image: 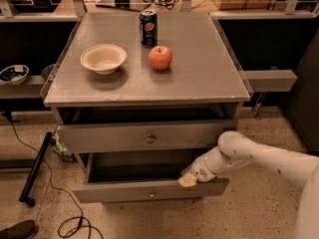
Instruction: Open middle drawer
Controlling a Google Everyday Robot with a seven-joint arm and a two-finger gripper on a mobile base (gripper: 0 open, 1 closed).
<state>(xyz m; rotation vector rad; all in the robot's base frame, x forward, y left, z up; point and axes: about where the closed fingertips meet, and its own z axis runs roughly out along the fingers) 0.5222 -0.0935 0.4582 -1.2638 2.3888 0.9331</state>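
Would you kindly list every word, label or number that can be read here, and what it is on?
Can: blue, its lettering too blurred to read.
Nothing else bears readable text.
The gripper sits at the front edge of the open drawer.

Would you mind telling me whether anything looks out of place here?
The middle drawer stands pulled out, with the pincer at its front's top edge rather than on the knob. Nothing looks spilled.
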